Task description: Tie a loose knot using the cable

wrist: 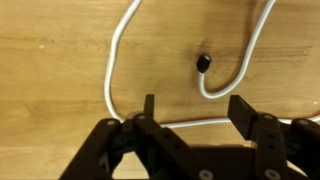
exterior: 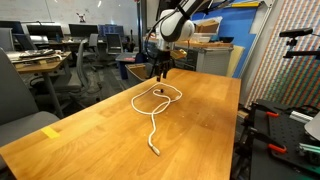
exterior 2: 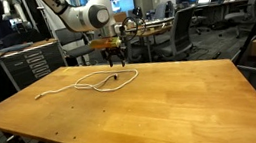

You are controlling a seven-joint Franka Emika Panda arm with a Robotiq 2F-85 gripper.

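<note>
**Open gripper hangs over looped cable on the table**

The cable [wrist: 108,75] lies flat on the wooden table [exterior: 205,130], all of it on the tabletop and none of it lifted. Part of it is laid in 1 loose loop towards the far end of the table. From there a single tail [exterior: 151,125] wanders across the bare wood towards the table's near edge, where its end [exterior: 155,150] stops short of the edge.

In an exterior view the same tail [exterior 2: 58,89] stretches along the table away from the loop. The rest of the tabletop [exterior 2: 183,104] shows plain wood.

The gripper [exterior: 160,74] hangs above the table, right over the loop, and points straight down. It is seen again in an exterior view [exterior 2: 117,63], well clear of the wood.

In the wrist view the gripper [wrist: 195,108] has its 2 fingers [wrist: 148,110] spread wide apart with nothing between them. It grasps nothing. A strand of white cord crosses the table beneath that gap, and 2 more strands curve away over the wood beyond it. A small dark plug [wrist: 203,62] lies on the table between those curves.
</note>
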